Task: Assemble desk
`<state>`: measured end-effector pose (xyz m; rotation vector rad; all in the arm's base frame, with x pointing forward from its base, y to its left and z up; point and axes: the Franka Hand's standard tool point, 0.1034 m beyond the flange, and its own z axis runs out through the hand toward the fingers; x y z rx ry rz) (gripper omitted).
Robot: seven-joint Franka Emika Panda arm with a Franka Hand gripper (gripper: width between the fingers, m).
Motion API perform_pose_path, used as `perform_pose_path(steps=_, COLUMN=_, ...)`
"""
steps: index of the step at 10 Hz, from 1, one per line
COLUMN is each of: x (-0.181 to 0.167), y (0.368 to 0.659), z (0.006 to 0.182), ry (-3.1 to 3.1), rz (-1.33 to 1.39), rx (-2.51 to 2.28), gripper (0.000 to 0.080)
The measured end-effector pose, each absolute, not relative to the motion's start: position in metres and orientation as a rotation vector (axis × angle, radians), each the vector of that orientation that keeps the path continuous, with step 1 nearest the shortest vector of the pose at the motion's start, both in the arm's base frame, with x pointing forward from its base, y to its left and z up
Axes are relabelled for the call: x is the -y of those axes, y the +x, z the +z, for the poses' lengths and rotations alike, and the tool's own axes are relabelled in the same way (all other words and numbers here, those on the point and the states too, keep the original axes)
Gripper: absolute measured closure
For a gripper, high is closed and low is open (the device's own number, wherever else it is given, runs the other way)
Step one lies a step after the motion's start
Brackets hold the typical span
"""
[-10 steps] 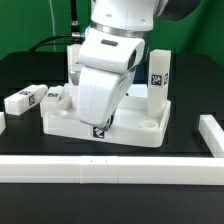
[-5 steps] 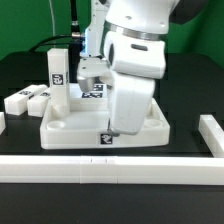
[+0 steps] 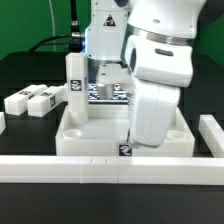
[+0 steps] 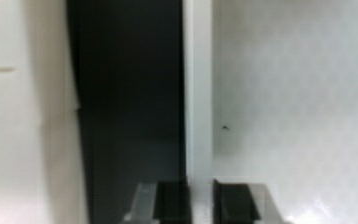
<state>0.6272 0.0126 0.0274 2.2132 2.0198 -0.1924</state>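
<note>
The white desk top [image 3: 90, 142] lies tray-like on the black table, close behind the front rail. One white leg [image 3: 75, 80] with a tag stands upright in its corner socket on the exterior view's left. My gripper [image 3: 136, 142] reaches down at the top's front wall, mostly hidden by the arm's own hand. In the wrist view the gripper [image 4: 202, 205] is shut on a thin white wall of the desk top [image 4: 282, 100], with a dark finger [image 4: 245, 203] on either side. Two loose legs [image 3: 20, 102] [image 3: 45, 99] lie on the exterior view's left.
Long white border rails run along the front [image 3: 100, 170] and stand at the exterior view's right [image 3: 212, 135]. The marker board [image 3: 108, 92] lies flat behind the desk top. The arm's bulky body covers the right half of the desk top.
The arm has swung toward the exterior view's right, and the desk top with its upright leg has slid rightward and closer to the front rail. The gripper stays shut.
</note>
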Motion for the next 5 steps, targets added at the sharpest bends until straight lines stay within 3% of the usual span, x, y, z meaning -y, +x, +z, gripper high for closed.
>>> perform_pose_path(steps=5, x=-0.0226, y=0.6432, z=0.0313, ry=2.283, rz=-0.213, rx=-1.946, gripper=0.0739)
